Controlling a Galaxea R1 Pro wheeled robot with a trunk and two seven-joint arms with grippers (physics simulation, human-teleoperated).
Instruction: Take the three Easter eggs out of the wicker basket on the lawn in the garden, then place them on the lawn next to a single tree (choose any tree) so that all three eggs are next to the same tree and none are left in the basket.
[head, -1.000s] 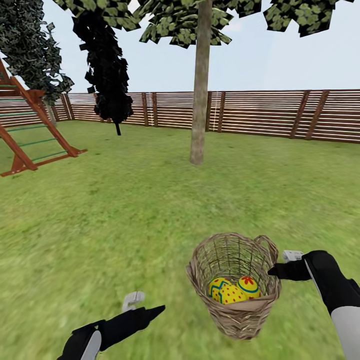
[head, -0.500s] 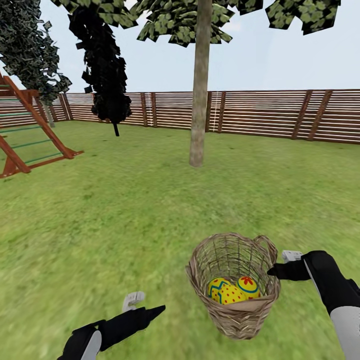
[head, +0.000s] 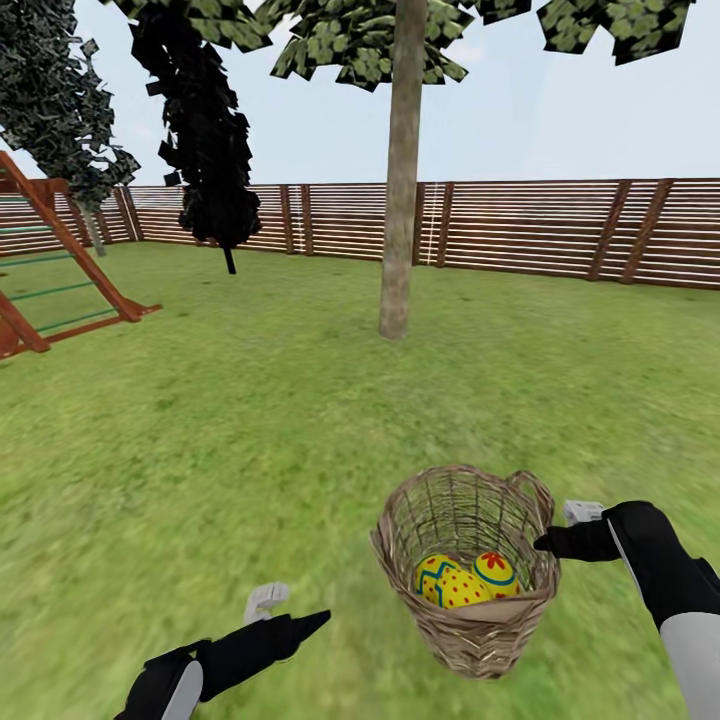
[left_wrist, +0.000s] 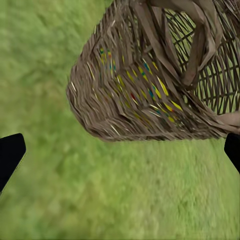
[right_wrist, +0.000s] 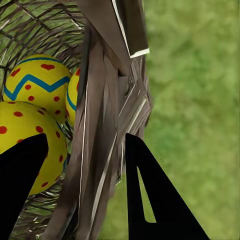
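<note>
Head view: round open-weave wicker basket holds patterned eggs.

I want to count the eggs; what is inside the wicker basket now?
Inside the wicker basket lie three Easter eggs, yellow with red and blue marks. Their lower parts and the basket's floor are covered.

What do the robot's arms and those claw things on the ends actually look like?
Both arms are glossy black near the wrist, with pale grey-white sleeves further back. The left gripper and the right gripper taper to flat, black, pointed fingers. A small light-grey bracket sits on top of each wrist. No cables or markings show.
</note>
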